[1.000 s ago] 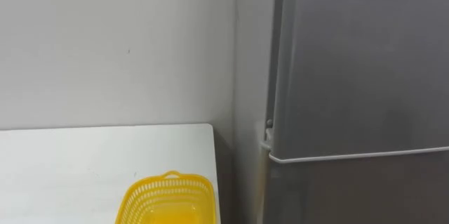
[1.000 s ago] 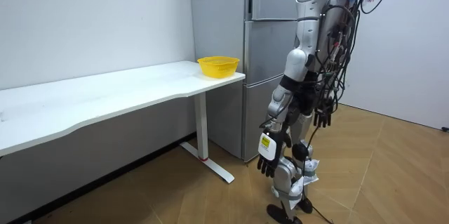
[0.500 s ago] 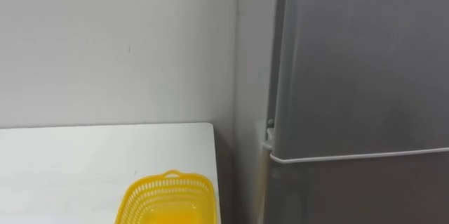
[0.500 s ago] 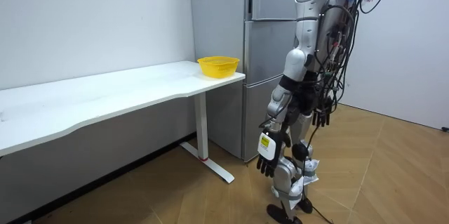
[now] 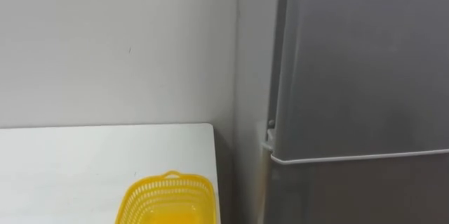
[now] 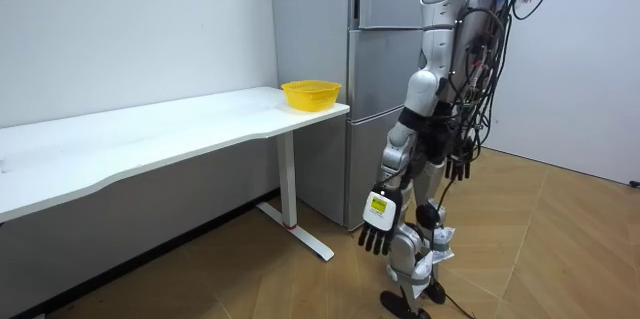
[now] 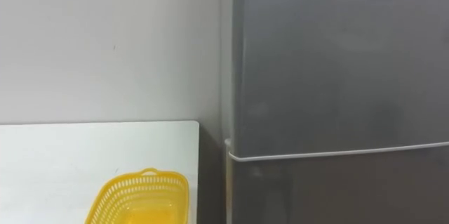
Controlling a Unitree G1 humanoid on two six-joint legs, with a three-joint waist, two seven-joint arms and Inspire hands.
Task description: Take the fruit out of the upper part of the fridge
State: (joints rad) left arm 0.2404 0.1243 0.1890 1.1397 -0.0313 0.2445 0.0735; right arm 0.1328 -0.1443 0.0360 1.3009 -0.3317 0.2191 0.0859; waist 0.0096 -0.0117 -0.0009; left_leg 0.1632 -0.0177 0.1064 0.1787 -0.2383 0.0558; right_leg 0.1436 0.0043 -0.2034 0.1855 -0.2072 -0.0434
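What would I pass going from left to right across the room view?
White table → yellow basket at its right end → fridge → right hand. The left hand overlaps the fridge, so I skip it.

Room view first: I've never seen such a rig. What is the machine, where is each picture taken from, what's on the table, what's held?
A two-legged humanoid robot stands before a grey fridge with its doors shut. The room view comes from a camera standing off in the room; both eye views come from the robot's head, facing the fridge. A yellow basket sits on the white table, at the end beside the fridge. The robot's left hand and right hand hang open, holding nothing.
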